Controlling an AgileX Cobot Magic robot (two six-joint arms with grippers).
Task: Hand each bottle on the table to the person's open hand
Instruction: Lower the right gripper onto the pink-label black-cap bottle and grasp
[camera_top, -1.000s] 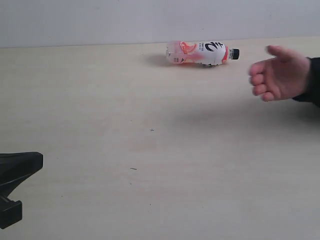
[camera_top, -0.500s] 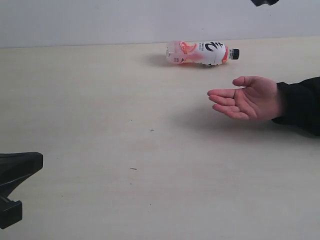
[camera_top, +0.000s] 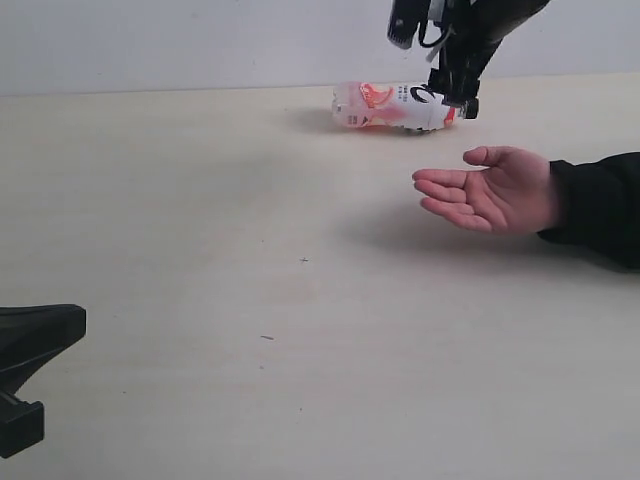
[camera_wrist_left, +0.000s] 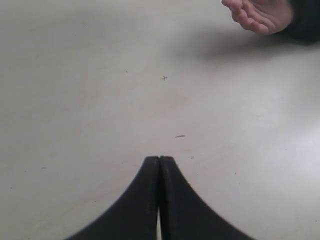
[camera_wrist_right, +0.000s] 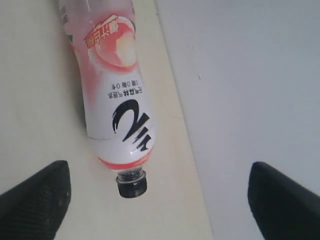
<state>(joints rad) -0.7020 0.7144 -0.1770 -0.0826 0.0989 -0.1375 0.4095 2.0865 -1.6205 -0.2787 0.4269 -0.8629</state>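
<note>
One bottle with a pink-white label and black script lies on its side at the back of the table, black cap toward the right. In the right wrist view this bottle lies ahead of the jaws. My right gripper hangs open just above its cap end; in its own view the right gripper has its fingers wide apart, holding nothing. The person's open hand waits palm up in front of the bottle, also showing as the hand. My left gripper is shut and empty at the near left. The other bottles are out of view.
A grey wall rises right behind the table's back edge, close to the bottle. The person's black sleeve lies along the right side. My left gripper sits low at the front left corner.
My right arm has come down from the top edge to just above the bottle's cap end. The hand turned palm up, moved left and has since held still. The left gripper is unmoved.
</note>
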